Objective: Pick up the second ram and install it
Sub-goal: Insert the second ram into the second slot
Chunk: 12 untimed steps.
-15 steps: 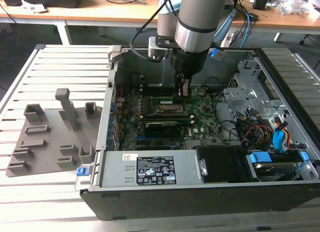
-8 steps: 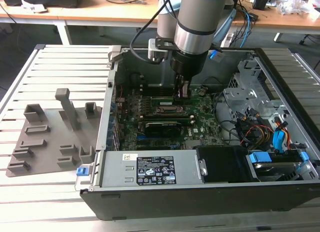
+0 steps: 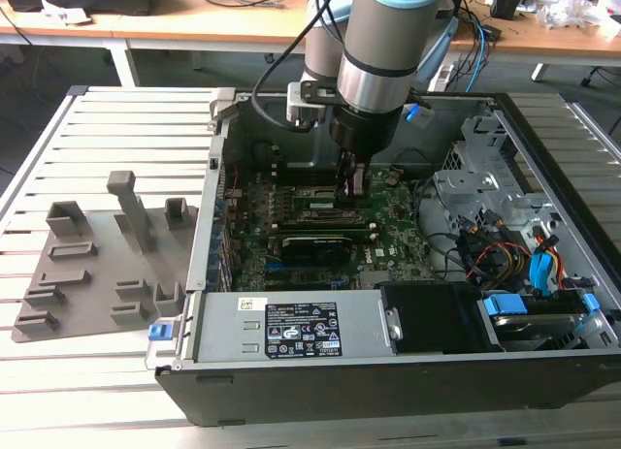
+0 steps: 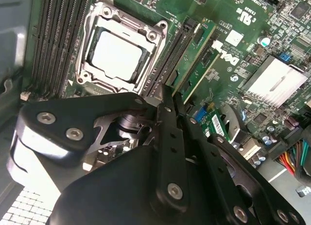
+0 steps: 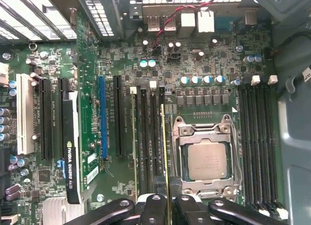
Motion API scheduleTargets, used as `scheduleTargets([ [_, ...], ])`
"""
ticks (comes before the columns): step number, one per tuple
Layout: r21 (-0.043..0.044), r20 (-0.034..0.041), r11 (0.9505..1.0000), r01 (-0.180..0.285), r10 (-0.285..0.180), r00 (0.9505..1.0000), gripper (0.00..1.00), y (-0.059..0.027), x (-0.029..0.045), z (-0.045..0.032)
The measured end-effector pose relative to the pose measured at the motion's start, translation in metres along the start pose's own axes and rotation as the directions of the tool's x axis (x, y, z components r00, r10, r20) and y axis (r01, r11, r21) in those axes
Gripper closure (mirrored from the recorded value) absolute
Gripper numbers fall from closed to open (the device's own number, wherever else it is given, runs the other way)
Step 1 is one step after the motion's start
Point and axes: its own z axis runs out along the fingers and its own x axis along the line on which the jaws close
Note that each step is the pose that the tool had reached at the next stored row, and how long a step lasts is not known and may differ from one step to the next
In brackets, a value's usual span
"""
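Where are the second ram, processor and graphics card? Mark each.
second ram (image 5: 165, 152), first wrist view, thin edge
processor (image 5: 207, 159), first wrist view, metal lid
graphics card (image 5: 72, 152), first wrist view, black edge

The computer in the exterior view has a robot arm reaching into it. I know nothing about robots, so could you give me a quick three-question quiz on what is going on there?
1. Short answer: is the computer case open or closed on top?
2. True or false: the gripper is shut on the second ram, a thin green stick seen edge-on in the first wrist view.
3. Where is the second ram? A: beside the processor socket. B: outside the computer case. C: lying flat on the case's rim.

Key: 1 open; 2 true; 3 A.
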Motion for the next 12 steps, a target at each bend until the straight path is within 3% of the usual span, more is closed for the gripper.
scheduleTargets([
  [3,0.0001,0.0000,1.0000,0.000,0.000,1.0000,0.86,0.0087,0.0013,0.0047],
  [12,0.0001,0.0001,1.0000,0.000,0.000,1.0000,0.86,0.0139,0.0066,0.0225],
])
